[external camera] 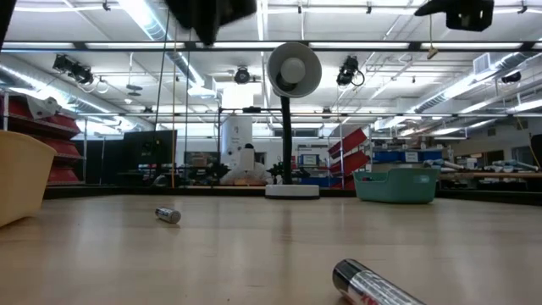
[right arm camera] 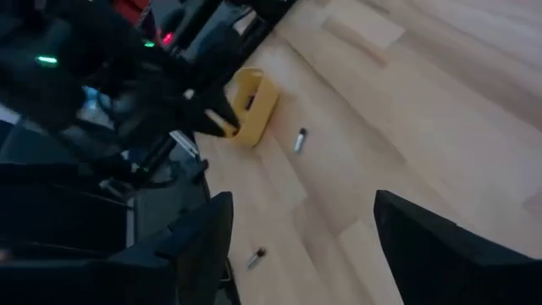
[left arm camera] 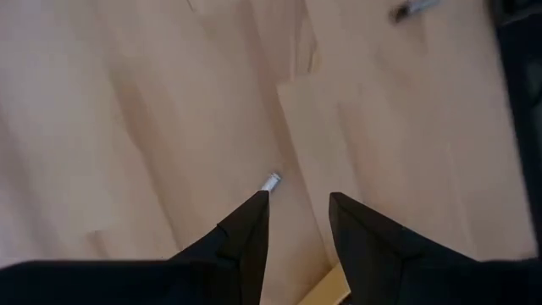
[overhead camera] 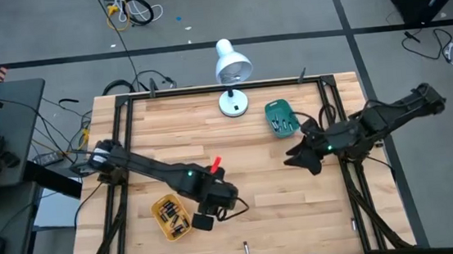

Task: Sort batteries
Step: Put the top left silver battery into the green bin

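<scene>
My left gripper hangs open and empty beside the yellow tray, which holds several batteries. In the left wrist view a loose battery lies on the table just past one fingertip of the left gripper. They do not touch. A second loose battery lies near the table's near edge. My right gripper is open and empty above the table, near the teal tray, which holds a few batteries. The right wrist view shows that gripper, the yellow tray and two loose batteries.
A white desk lamp stands at the table's far edge, left of the teal tray. The low view shows one battery lying at mid-table and another close to the camera. Bare wood lies between the two trays.
</scene>
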`<action>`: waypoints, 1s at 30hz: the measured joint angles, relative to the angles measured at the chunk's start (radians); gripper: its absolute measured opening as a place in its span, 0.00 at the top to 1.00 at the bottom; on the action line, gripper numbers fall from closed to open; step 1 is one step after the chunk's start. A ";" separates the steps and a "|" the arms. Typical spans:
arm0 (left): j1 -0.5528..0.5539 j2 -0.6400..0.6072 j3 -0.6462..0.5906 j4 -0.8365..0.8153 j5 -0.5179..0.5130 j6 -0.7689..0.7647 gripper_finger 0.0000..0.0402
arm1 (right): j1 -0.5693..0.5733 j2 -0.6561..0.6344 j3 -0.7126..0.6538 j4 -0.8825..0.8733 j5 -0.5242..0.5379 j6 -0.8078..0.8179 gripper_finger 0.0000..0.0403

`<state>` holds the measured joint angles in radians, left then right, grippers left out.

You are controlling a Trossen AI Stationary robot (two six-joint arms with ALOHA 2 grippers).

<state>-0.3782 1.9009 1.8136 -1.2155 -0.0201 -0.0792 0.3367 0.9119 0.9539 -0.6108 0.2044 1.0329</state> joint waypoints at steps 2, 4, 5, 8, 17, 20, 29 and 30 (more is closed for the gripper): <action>-0.002 -0.035 -0.116 0.061 0.006 -0.004 0.65 | 0.032 0.021 0.000 0.002 0.021 0.018 0.33; 0.000 -0.077 -0.231 0.140 -0.005 -0.005 0.65 | 0.059 0.045 0.000 0.005 0.036 0.029 0.34; 0.004 -0.103 -0.297 0.193 -0.010 -0.007 0.65 | 0.070 0.056 0.000 0.004 0.042 0.034 0.35; 0.026 -0.181 -0.502 0.392 0.036 -0.054 0.65 | 0.091 0.094 0.000 0.005 0.056 0.046 0.36; 0.011 -0.271 -0.888 0.865 0.133 0.063 0.65 | 0.133 0.193 0.000 0.037 0.060 0.098 0.36; 0.011 -0.269 -0.917 0.880 0.085 0.076 0.65 | 0.146 0.220 0.000 0.072 0.060 0.102 0.36; 0.011 -0.268 -0.907 0.941 -0.014 0.219 0.65 | 0.154 0.291 0.000 0.124 0.047 0.119 0.36; 0.011 -0.266 -0.907 0.942 -0.013 0.242 0.65 | 0.154 0.296 0.000 0.124 0.041 0.131 0.37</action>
<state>-0.3668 1.6347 0.9066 -0.2730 -0.0334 0.1625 0.4906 1.2079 0.9535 -0.4863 0.2457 1.1634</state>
